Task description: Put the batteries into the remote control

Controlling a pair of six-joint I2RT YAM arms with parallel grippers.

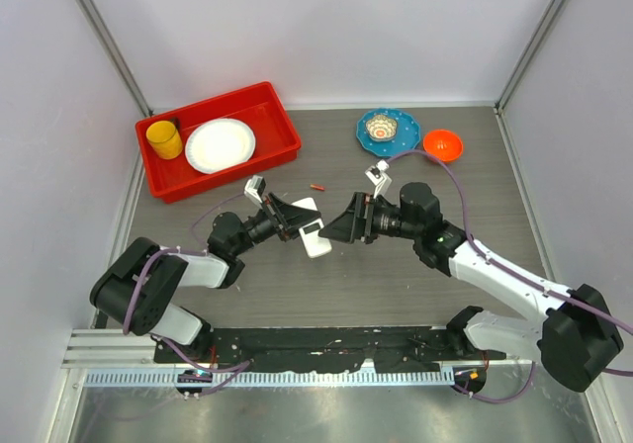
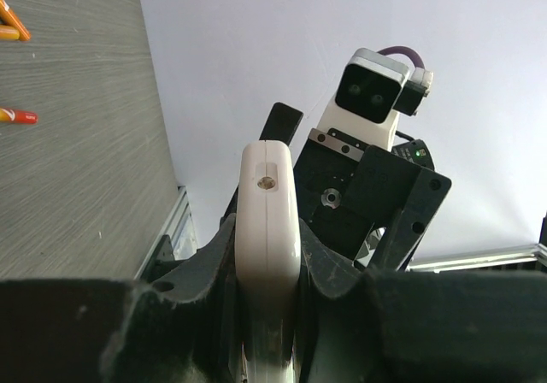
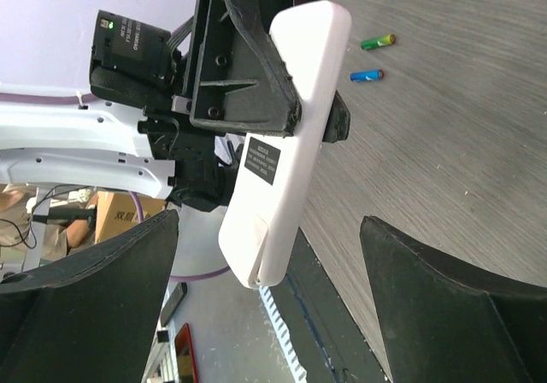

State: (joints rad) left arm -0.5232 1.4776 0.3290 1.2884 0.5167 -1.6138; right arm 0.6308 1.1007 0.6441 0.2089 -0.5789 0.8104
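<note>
None of the batteries appears to be in the remote control yet; every cell in view lies loose on the table. The right wrist view shows a blue cell and a greenish one just beside each other on the grey surface beyond the handset. The left wrist view shows orange-red ones at its left edge. From above, a single red one lies apart, on the far side of the two grippers.

The left gripper is clamped on the remote control and holds it in the middle of the workspace, apparently lifted clear of the table. Its plain white back and a small dark label are turned toward the other arm. The right gripper faces the handset from close by with its jaws spread wide and nothing between them, and it does not touch the handset.

By these views the task is at an early stage: the handset is picked up and presented, but no cell is loaded. Whether the compartment cover is on or off cannot be told. A seam shows near the lower end of the back, and no open cavity is visible. What is probably left is to expose the compartment if it is closed, then fetch the cells from the table and seat them one by one.
</note>
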